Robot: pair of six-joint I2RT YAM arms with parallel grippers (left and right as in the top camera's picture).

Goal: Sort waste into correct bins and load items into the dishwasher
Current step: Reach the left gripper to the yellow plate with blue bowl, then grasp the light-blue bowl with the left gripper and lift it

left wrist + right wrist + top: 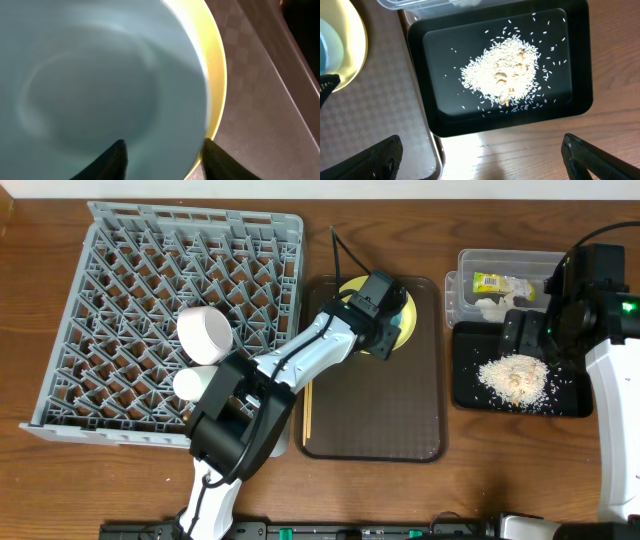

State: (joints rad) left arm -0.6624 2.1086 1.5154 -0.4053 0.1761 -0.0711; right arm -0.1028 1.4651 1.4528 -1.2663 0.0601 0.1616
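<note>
The light-blue bowl [100, 75] sits in the round yellow plate [217, 75] on the brown serving tray [400, 410]. My left gripper [162, 155] straddles the bowl's right rim, one finger inside and the other outside over the plate's edge, with a wide gap still between them. In the overhead view the left gripper [385, 330] covers the bowl. My right gripper [482, 155] hangs wide open and empty above the black tray [575, 60] that holds the rice scraps [502, 75]. The clear tub [462, 290] holds the wrapper [492, 280] and the tissue [490, 305].
The grey dish rack [170, 310] fills the left side, with a white bowl [205, 330] and a small white cup [192, 383] in its front right part. Chopsticks [308, 410] lie along the serving tray's left edge. The right arm [590, 290] stands over the tub and black tray.
</note>
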